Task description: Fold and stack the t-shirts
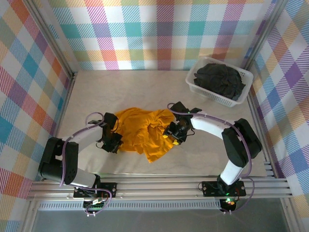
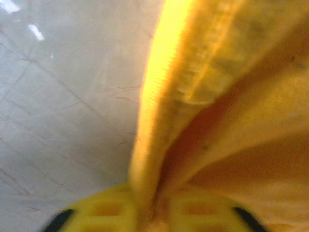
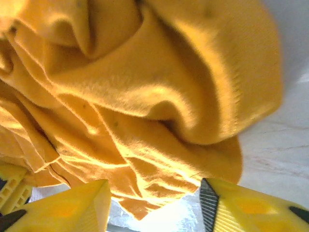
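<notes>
On the table, the orange t-shirt lies crumpled. The left gripper pinches its left hem, likely to pull it flat, while the right gripper stands spread at the opposite edge. The dark t-shirt sits in the basket.

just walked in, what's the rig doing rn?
Both arms are working the orange-yellow t-shirt, which lies crumpled in the middle of the table. The left gripper has its jaws shut on an edge at the shirt's left side. The right gripper is at the shirt's right side, jaws open, nothing pinched. The dark t-shirt sits bunched in the white basket at the far right corner. No fold made yet, nothing stacked.
</notes>
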Controlling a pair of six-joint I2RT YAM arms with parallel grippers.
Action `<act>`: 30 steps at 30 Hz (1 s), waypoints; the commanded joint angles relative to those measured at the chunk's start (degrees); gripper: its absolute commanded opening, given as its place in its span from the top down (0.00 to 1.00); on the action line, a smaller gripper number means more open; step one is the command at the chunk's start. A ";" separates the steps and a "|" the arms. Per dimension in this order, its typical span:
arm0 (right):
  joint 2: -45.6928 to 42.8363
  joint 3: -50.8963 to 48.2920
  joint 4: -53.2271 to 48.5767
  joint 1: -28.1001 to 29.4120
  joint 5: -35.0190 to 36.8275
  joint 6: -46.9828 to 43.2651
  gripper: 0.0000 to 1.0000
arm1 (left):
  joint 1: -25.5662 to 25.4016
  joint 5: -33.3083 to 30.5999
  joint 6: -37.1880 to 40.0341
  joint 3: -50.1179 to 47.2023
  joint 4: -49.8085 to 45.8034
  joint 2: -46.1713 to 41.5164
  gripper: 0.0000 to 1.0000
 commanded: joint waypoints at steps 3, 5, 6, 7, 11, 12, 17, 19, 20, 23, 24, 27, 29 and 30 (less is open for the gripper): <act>3.76 2.55 -3.73 -1.67 5.84 -2.90 0.66 | 1.62 -2.93 3.08 6.27 2.88 -2.02 1.00; 4.82 3.86 -5.30 -4.09 9.95 -5.46 0.73 | 3.86 -5.79 7.01 10.09 -3.35 -4.61 1.00; 5.86 4.53 -5.53 -5.63 10.73 -6.72 0.78 | 5.22 -5.95 8.54 11.22 -5.11 -5.37 1.00; 6.94 5.34 -5.91 -7.15 11.11 -7.63 0.81 | 7.13 -5.97 10.29 12.19 -6.93 -6.04 1.00; 11.81 11.24 -7.76 -12.17 12.81 -12.80 0.99 | 11.18 -8.75 14.85 15.34 -10.84 -7.10 1.00; 12.66 12.85 -8.39 -12.92 13.17 -13.90 1.00 | 11.72 -8.50 14.92 15.52 -10.36 -7.18 1.00; 13.96 21.13 -12.94 -14.74 18.53 -17.50 1.00 | 14.59 -15.17 15.18 17.26 -14.15 -7.55 1.00; 13.24 22.76 -15.39 -14.84 21.68 -17.83 1.00 | 15.39 -15.52 15.85 16.73 -14.38 -7.65 1.00; 12.68 22.96 -16.41 -14.83 22.74 -18.02 1.00 | 15.40 -15.04 16.22 16.04 -14.00 -7.79 1.00; 9.44 20.44 -17.93 -14.77 25.42 -18.02 1.00 | 15.44 -11.90 15.49 11.79 -11.35 -9.34 1.00; 7.88 18.95 -17.39 -14.83 25.71 -18.45 1.00 | 15.40 -10.76 15.15 10.44 -10.37 -9.99 1.00; 2.56 14.44 -15.92 -14.78 26.18 -19.69 1.00 | 15.43 -6.89 14.25 7.45 -7.09 -11.83 1.00; -0.83 12.75 -14.81 -14.77 26.09 -21.62 1.00 | 15.31 -3.74 13.95 7.15 -4.38 -12.58 1.00; -2.19 12.64 -14.38 -14.78 25.99 -22.74 1.00 | 15.31 -2.53 13.46 7.71 -3.47 -12.92 1.00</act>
